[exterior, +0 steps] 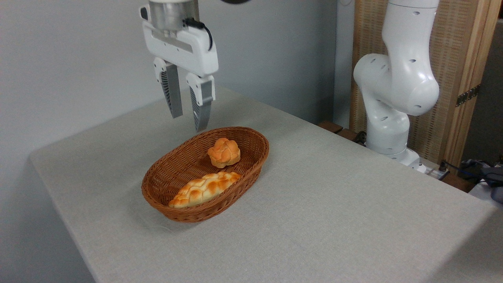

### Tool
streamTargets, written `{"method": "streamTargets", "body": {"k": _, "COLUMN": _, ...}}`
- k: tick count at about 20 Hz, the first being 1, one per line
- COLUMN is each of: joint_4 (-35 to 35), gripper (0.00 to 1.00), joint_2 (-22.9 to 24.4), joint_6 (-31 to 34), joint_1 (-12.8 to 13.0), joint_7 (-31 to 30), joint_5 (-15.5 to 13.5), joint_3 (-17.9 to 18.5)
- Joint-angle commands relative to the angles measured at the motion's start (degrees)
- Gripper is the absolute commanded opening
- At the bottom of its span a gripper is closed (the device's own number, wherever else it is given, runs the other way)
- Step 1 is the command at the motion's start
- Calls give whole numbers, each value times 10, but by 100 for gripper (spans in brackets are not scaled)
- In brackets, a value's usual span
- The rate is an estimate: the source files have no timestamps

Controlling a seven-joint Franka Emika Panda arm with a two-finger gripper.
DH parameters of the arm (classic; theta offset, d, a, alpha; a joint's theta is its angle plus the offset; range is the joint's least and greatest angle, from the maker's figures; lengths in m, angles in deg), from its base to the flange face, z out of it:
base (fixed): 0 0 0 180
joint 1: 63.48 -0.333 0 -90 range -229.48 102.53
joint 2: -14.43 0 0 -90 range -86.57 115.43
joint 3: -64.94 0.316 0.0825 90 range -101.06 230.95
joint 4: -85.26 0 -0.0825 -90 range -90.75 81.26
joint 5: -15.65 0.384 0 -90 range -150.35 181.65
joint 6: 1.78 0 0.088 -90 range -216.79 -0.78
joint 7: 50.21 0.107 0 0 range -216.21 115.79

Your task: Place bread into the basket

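The round orange-golden bun [224,152] with its knotted top lies inside the oval brown wicker basket [165,177], toward its far right end. A longer, paler braided loaf [204,189] rests along the basket's near side. My gripper [189,123] hangs above the basket's far rim, up and to the left of the bun, clear of it. Its two fingers stand apart with nothing between them, so it is open.
The arm's white base and joints [395,86] stand at the table's right rear edge. Cables and dark gear [487,173] lie beyond the right edge. A wooden slatted screen [452,59] stands behind the arm. The grey tabletop [334,204] spreads around the basket.
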Motion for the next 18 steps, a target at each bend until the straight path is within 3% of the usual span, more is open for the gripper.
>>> {"method": "streamTargets", "body": {"k": 1, "joint_4": 81, "gripper": 100, "joint_2": -39, "joint_6": 70, "joint_1": -31, "joint_7": 67, "joint_5": 11, "joint_3": 4}}
{"method": "streamTargets", "body": {"k": 8, "joint_4": 179, "gripper": 100, "joint_2": -78, "joint_6": 186, "joint_1": -52, "joint_7": 186, "joint_5": 13, "joint_3": 15}}
{"method": "streamTargets", "body": {"k": 11, "joint_4": 187, "gripper": 100, "joint_2": -78, "joint_6": 208, "joint_1": -53, "joint_7": 231, "joint_5": 34, "joint_3": 29}}
{"method": "streamTargets", "body": {"k": 18, "joint_4": 186, "gripper": 100, "joint_2": -77, "joint_6": 209, "joint_1": -52, "joint_7": 208, "joint_5": 27, "joint_3": 43}}
